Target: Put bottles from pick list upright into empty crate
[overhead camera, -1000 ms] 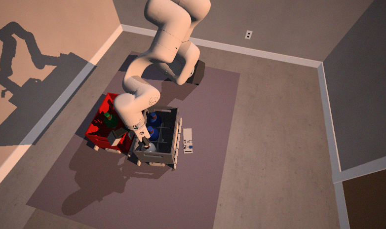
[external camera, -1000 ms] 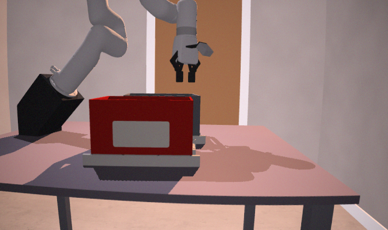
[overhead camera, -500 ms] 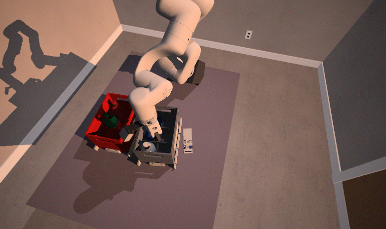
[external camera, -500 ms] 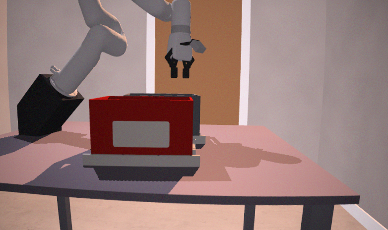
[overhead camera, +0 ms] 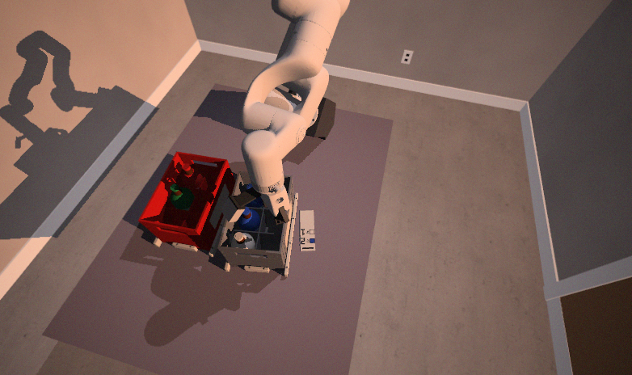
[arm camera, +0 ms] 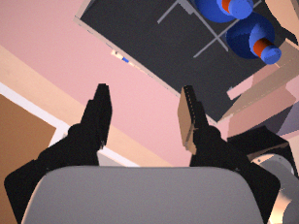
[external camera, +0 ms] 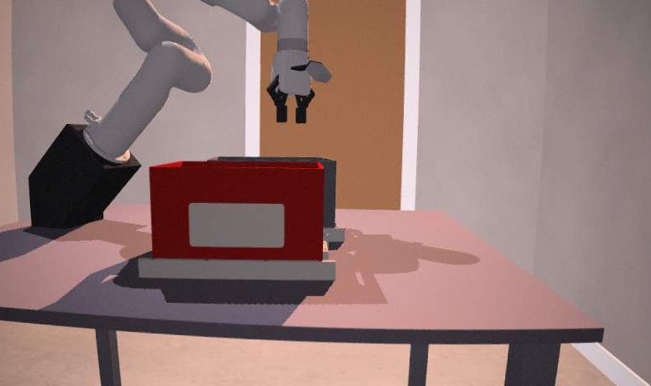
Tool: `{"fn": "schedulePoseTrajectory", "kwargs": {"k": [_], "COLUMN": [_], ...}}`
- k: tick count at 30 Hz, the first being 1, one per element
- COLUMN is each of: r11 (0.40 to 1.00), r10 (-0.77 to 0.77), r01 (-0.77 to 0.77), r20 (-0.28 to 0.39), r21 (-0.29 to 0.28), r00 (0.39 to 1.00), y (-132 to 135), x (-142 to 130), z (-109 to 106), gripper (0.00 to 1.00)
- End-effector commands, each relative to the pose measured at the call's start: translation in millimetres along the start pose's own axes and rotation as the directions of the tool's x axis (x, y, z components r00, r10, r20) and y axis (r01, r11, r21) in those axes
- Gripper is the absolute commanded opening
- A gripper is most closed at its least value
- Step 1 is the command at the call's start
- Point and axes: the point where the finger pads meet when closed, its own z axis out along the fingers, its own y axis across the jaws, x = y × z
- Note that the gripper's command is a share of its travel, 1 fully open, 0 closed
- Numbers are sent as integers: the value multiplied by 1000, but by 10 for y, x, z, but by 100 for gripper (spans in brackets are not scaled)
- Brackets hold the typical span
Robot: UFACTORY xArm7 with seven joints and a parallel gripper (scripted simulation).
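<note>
My gripper (overhead camera: 281,218) (external camera: 290,115) (arm camera: 145,98) is open and empty, above the crates' rim level; the top view shows it over the grey crate's list side. The grey crate (overhead camera: 271,260) (external camera: 330,191) (arm camera: 136,38) holds a white bottle (overhead camera: 245,242) at the front and two blue bottles, one (overhead camera: 250,221) behind it and another (overhead camera: 255,201) farther back, all upright. The red crate (overhead camera: 192,239) (external camera: 236,184) holds a green bottle (overhead camera: 182,199) and a red bottle (overhead camera: 186,169); the arm's shadow covers parts. The pick list (overhead camera: 306,218) shows blue 2 and white 1.
Both crates stand on pale supports side by side, the red one left of the grey one in the top view. Dividers split the grey crate into cells; its list-side cells show no bottles. The robot base (external camera: 73,177) stands behind the crates.
</note>
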Motion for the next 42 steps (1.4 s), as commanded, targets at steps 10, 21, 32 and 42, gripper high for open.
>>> {"fn": "schedulePoseTrajectory", "kwargs": {"k": [10,21,32,42], "r11": [1000,1000,1000,1000], "r10": [1,1,1,1], "r01": [-1,-1,-1,-1], "r20": [-2,-2,-1,-1], "r21": [3,3,3,3], "r00": [1000,1000,1000,1000], "y": [-219,-369,-552,-685], "x": [-576,-980,-1472,-1830], "z": [-219,-355,-521,-642], "gripper": [65,65,65,65]}}
